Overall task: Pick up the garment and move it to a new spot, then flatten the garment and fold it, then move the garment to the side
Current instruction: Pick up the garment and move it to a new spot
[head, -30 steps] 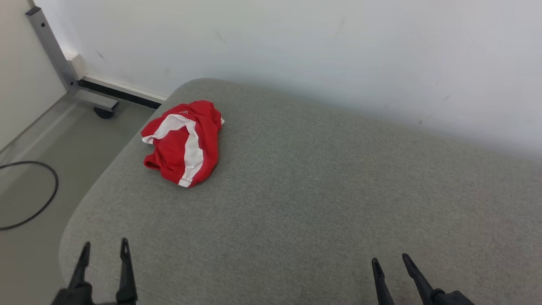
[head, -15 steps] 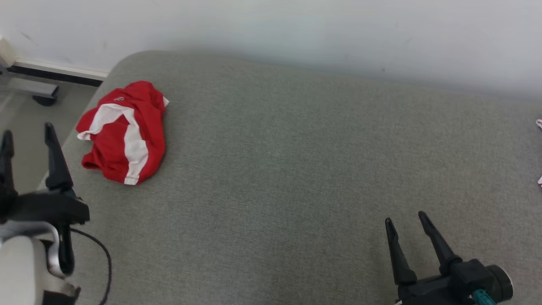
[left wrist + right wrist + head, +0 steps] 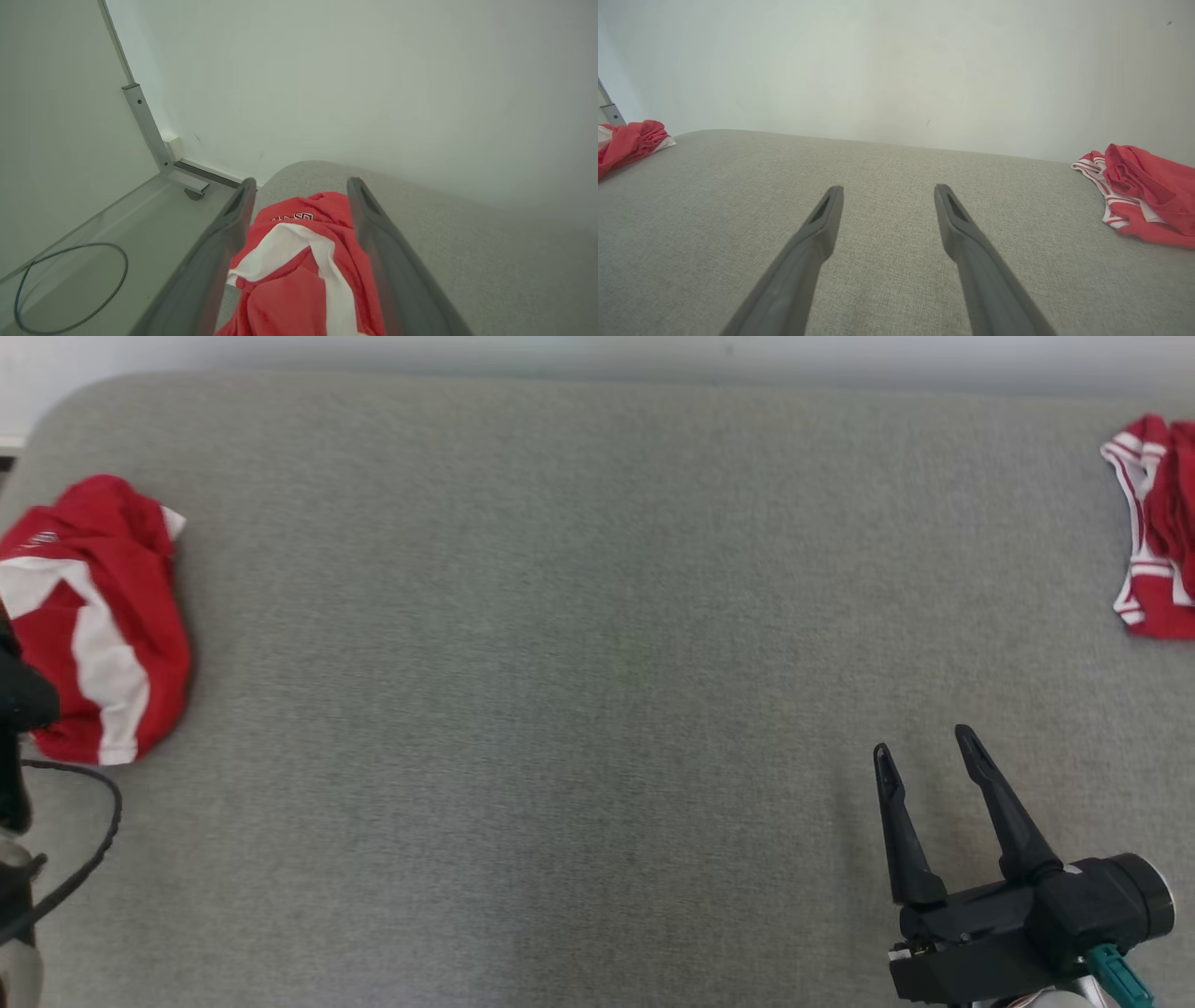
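Observation:
A crumpled red garment point(image 3: 93, 616) with a broad white stripe lies at the far left end of the grey cushioned surface point(image 3: 597, 663). In the left wrist view the garment point(image 3: 303, 280) lies between and just beyond my left gripper point(image 3: 301, 185), whose fingers stand wide open with nothing in them. Its dark body point(image 3: 19, 700) shows at the left edge of the head view, beside the garment. My right gripper point(image 3: 924, 744) hovers open and empty over the near right of the surface; the right wrist view shows bare fabric between its fingers point(image 3: 822, 224).
A second crumpled red garment point(image 3: 1153, 523) with thin white stripes lies at the far right edge, also seen from the right wrist point(image 3: 1143, 200). A pale wall runs behind. Left of the surface are the floor, a black cable loop point(image 3: 70, 284) and a grey metal frame leg point(image 3: 149, 135).
The head camera has swung right and down, so the second garment has come into view. My left arm has moved in beside the left garment. The right gripper has moved further forward.

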Motion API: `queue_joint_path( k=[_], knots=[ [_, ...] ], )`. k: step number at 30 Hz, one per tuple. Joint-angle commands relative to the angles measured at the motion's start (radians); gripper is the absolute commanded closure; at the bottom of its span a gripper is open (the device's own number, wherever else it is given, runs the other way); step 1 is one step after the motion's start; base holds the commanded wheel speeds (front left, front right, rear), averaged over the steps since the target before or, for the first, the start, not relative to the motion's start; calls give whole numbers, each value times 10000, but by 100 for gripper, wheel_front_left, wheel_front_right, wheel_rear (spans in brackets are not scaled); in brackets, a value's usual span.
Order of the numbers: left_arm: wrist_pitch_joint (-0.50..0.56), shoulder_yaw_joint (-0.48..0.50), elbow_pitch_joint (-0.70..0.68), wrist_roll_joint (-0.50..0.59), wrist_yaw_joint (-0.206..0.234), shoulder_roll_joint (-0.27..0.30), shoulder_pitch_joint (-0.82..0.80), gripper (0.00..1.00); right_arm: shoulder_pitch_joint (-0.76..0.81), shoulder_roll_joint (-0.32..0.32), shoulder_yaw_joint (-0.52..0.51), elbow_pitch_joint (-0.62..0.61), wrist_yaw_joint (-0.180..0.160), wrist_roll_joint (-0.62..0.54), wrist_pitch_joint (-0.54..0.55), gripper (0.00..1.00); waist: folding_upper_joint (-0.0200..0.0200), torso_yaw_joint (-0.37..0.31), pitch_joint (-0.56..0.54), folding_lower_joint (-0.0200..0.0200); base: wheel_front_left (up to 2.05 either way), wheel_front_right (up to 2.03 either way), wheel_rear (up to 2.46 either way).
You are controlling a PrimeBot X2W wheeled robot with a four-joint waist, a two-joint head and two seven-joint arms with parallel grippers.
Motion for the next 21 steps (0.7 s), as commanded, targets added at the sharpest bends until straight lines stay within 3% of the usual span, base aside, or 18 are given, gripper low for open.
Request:
queue_joint_path(
  k=[1, 6, 10, 19, 21],
  knots=[
    [22, -63, 133, -51, -28, 47, -162, 0, -69, -20, 8, -61, -26, -125, 0, 0, -2, -572, 636, -2, 0, 0, 0],
    [656, -339, 1479, -252, -72, 359, -888, 0, -107, -158, -121, -420, -26, -184, 0, 0, -2, -688, 1026, -2, 0, 0, 0],
    [1848, -345, 2649, -647, -59, 522, -1399, 0, -142, -269, -166, -532, -26, -285, -2, 0, -2, -743, 1222, -2, 0, 0, 0],
    [4296, -415, 4076, -1455, -49, 931, -1828, 0, -125, -405, -207, -652, -26, -314, -2, 0, -2, -882, 1252, -2, 0, 0, 0],
    [4341, -442, 4164, -1484, -27, 992, -1918, 0, -115, -400, -209, -653, -26, -311, -2, 0, -2, -898, 1264, -2, 0, 0, 0]
  ],
)
